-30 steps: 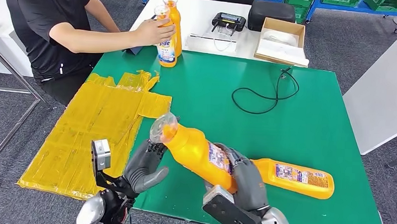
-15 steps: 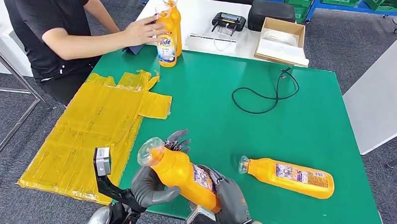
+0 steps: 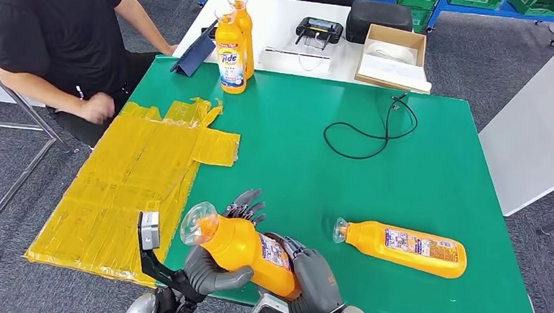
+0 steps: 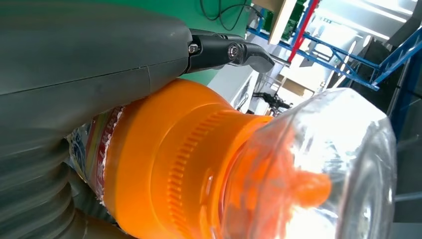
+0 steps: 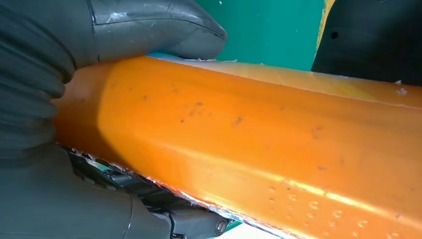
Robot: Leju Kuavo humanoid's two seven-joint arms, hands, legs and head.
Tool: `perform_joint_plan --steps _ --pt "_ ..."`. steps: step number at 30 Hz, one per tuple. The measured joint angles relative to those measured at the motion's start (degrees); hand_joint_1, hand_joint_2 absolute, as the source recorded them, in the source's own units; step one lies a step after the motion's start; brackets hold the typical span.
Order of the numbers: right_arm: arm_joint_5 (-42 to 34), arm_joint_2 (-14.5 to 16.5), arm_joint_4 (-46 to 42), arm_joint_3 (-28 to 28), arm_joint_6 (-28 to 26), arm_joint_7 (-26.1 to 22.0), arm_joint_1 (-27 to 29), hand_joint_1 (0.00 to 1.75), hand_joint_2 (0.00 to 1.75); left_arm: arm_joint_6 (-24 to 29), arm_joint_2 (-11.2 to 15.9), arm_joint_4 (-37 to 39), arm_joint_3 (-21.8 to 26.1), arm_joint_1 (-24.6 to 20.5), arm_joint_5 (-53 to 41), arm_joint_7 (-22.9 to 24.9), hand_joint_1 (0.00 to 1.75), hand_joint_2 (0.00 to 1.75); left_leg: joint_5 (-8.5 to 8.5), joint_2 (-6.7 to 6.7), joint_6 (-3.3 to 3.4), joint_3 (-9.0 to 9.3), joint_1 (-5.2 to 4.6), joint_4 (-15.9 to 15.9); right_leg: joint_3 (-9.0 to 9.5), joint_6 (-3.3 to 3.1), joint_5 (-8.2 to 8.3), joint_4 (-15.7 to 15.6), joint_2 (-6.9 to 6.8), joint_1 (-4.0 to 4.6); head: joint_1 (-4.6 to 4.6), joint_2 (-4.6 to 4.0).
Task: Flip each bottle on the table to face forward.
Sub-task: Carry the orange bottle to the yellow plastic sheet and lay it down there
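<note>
I hold an orange detergent bottle (image 3: 246, 249) with a clear cap above the near edge of the green table (image 3: 426, 176), tilted with the cap up and to the left. My left hand (image 3: 214, 269) holds it below the neck, thumb under it and fingers behind. My right hand (image 3: 311, 279) grips its lower body. Up close, the left wrist view has the bottle's neck and cap (image 4: 239, 174), and the right wrist view its orange side (image 5: 259, 149). A second orange bottle (image 3: 403, 248) lies on its side at the near right. Two bottles (image 3: 233, 47) stand upright at the far left.
A yellow taped sheet (image 3: 131, 179) covers the table's left side. A black cable (image 3: 372, 128) loops at mid-back. Behind, a white table (image 3: 279, 17) carries a cardboard box (image 3: 394, 56) and a black device (image 3: 319, 29). A person in black (image 3: 62, 44) sits at far left.
My right hand has brought the bottle nearer and to the left, standing it steeper. The person has let go of the upright bottles and drawn the arm back to the lap.
</note>
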Motion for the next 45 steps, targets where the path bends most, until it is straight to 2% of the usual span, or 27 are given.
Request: perform_joint_plan --steps 1,2,18,24,28,31,38,41,45 --pt "0.00 0.01 0.10 0.03 0.03 -0.04 -0.11 1.75 1.75 -0.19 0.16 0.16 -0.01 0.00 0.03 -0.05 1.61 1.75 0.00 0.00 0.00 0.00 0.00 0.00 0.00 0.00 0.00 0.00 0.00 0.00 0.00 0.00" --pt "0.00 0.02 0.20 0.06 0.07 -0.11 -0.24 1.75 1.75 -0.42 0.29 0.31 -0.01 0.00 0.03 -0.10 1.75 1.75 0.00 0.00 0.00 0.00 0.00 0.00 0.00 0.00 0.00 0.00 0.00 0.00 0.01 0.00" --pt "1.62 0.06 0.54 0.92 -0.69 -0.69 -0.16 1.75 1.75 -1.45 1.07 0.49 0.01 1.27 -1.18 -2.94 1.75 1.75 0.00 0.00 0.00 0.00 0.00 0.00 0.00 0.00 0.00 0.00 0.00 0.00 0.01 0.00" --pt "4.78 0.04 0.35 0.83 -2.04 1.41 0.24 1.75 1.75 0.86 0.45 -1.81 -0.02 1.61 -6.47 -2.55 1.75 1.75 0.00 0.00 0.00 0.00 -0.01 0.00 -0.01 0.00 0.00 0.00 0.00 -0.01 0.01 0.00" --pt "5.22 0.05 0.05 0.71 -2.07 1.77 0.24 0.01 1.75 1.49 0.29 -2.58 -0.02 1.48 -7.83 -2.59 1.75 1.75 0.00 0.00 0.00 0.02 -0.01 0.00 0.00 0.00 0.00 0.00 0.00 -0.01 0.01 0.00" --pt "5.12 0.05 -0.14 0.36 -2.05 2.67 0.48 0.00 1.75 3.79 0.07 -3.17 0.33 0.89 -15.24 -4.25 1.75 1.75 0.00 0.00 0.00 0.03 0.00 0.01 -0.01 0.00 0.00 0.00 0.00 -0.01 0.01 0.00" --pt "7.41 -0.80 -4.92 -2.17 -2.73 6.52 3.13 0.00 1.75 12.83 -0.35 -4.36 7.69 -5.59 -50.11 -10.47 1.75 1.75 0.01 0.00 0.00 0.07 0.01 0.01 0.03 0.00 0.01 0.00 0.00 0.00 0.00 0.00" --pt "7.98 -2.23 -6.37 -4.26 -2.74 6.84 4.27 0.00 1.75 13.45 -0.44 -4.36 10.61 -7.25 -54.32 -11.44 1.75 1.75 0.01 0.00 0.01 0.06 0.00 0.01 0.04 0.00 0.01 0.01 0.01 -0.01 0.01 0.00" --pt "8.52 -3.09 -7.48 -5.85 -2.73 6.71 5.05 0.00 1.75 14.99 -0.59 -4.36 12.23 -7.89 -57.73 -12.45 1.75 1.75 0.01 0.00 0.01 0.03 -0.02 0.02 0.02 0.01 0.02 0.00 0.00 -0.03 0.01 0.00"
